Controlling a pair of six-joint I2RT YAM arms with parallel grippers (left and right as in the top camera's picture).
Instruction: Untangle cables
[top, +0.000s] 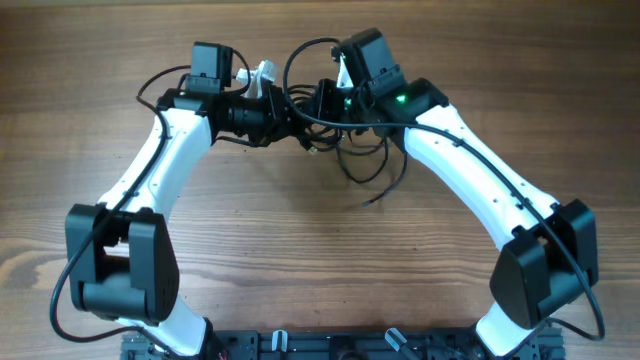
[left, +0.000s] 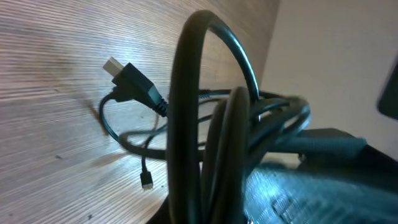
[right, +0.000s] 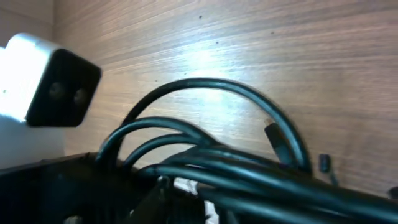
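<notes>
Overhead: found the cables (top: 352, 152) knotted between both grippers, loose loops hanging above the table (top: 300, 260). Saw the left gripper (top: 290, 115) pressed together, pinching the bundle. Could not tell about the right gripper (top: 326, 102), hidden behind strands.

Overhead, the left gripper (top: 287, 112) and right gripper (top: 326, 100) meet inside the dark bundle of cables (top: 340, 135); their fingertips are lost among the strands, and how many cables there are is too fine to tell. In the left wrist view a blurred loop close to the lens blocks the middle and runs off the near edge. In the right wrist view soft, out-of-focus strands cover the fingers, so whether those jaws hold anything cannot be seen
</notes>
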